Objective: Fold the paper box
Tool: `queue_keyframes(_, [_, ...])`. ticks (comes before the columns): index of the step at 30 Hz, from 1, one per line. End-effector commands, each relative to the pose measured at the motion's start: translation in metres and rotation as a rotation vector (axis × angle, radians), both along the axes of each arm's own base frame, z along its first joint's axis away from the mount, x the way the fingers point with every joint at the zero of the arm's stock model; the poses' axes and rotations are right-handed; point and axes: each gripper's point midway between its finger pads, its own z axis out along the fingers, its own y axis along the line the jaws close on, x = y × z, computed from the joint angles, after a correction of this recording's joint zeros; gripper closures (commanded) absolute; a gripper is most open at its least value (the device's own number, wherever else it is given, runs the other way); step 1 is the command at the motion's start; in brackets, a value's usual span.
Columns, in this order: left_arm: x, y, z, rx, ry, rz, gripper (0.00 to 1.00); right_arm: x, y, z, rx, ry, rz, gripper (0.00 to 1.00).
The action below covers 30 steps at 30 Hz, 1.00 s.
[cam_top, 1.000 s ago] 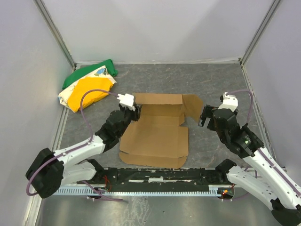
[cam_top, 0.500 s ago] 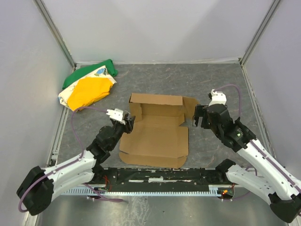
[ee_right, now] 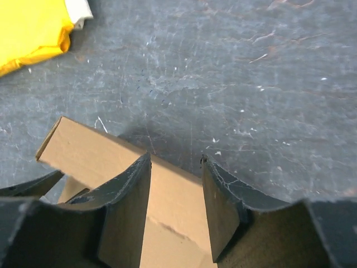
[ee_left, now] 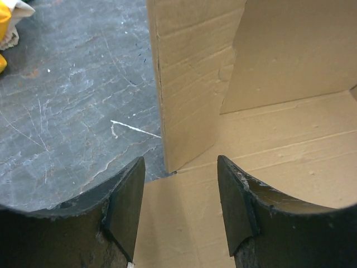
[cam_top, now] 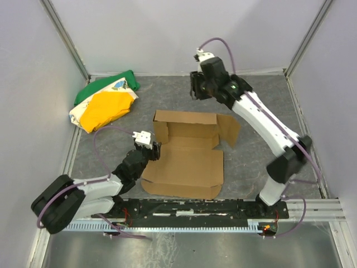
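The paper box (cam_top: 189, 162) is a brown cardboard sheet lying mid-table, its back wall (cam_top: 187, 118) and left flap (ee_left: 189, 84) standing up and its right flap (cam_top: 230, 128) splayed outward. My left gripper (cam_top: 153, 149) is low at the box's left edge. In the left wrist view it (ee_left: 179, 206) is open over the box floor (ee_left: 290, 145), just short of the upright flap's corner, with nothing held. My right gripper (cam_top: 194, 92) hangs high over the back of the table. In the right wrist view it (ee_right: 175, 159) is open and looks down on the back wall (ee_right: 100, 153) far below.
A green, yellow and white cloth bundle (cam_top: 106, 103) lies at the back left by the wall; a piece of it also shows in the right wrist view (ee_right: 30, 28). Grey walls enclose the table on three sides. The arms' base rail (cam_top: 189, 209) runs along the near edge.
My right arm rose from beside the right flap and swung to the back, its jaws narrowing. My left gripper drew back from the back-left corner to the left edge and opened wider.
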Motion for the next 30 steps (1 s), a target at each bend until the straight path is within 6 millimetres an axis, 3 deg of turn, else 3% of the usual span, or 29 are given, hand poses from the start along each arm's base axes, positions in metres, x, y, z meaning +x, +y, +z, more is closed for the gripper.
queue_keyframes(1, [0.018, -0.001, 0.03, -0.07, -0.122, 0.058, 0.38, 0.019, 0.024, -0.023, -0.055, 0.092, 0.075, 0.51])
queue_keyframes(7, [0.027, -0.007, 0.037, -0.061, -0.177, 0.053, 0.38, 0.039, 0.033, -0.059, -0.065, 0.167, 0.078, 0.52])
queue_keyframes(11, [0.031, -0.02, 0.042, -0.076, -0.208, 0.006, 0.39, 0.04, 0.034, -0.068, -0.042, 0.19, 0.086, 0.52])
queue_keyframes(17, [0.05, -0.036, 0.029, -0.042, -0.203, 0.003, 0.42, 0.032, 0.032, -0.082, -0.052, 0.233, 0.099, 0.53])
queue_keyframes(20, [0.059, -0.035, 0.022, -0.044, -0.213, 0.046, 0.49, 0.026, 0.031, -0.092, -0.052, 0.251, 0.109, 0.53])
queue_keyframes(24, [0.069, -0.019, 0.019, -0.091, -0.227, 0.171, 0.73, 0.019, 0.028, -0.102, -0.056, 0.267, 0.116, 0.54])
queue_keyframes(30, [0.067, -0.02, 0.028, -0.149, -0.251, 0.176, 0.87, 0.008, 0.025, -0.118, -0.061, 0.306, 0.128, 0.56])
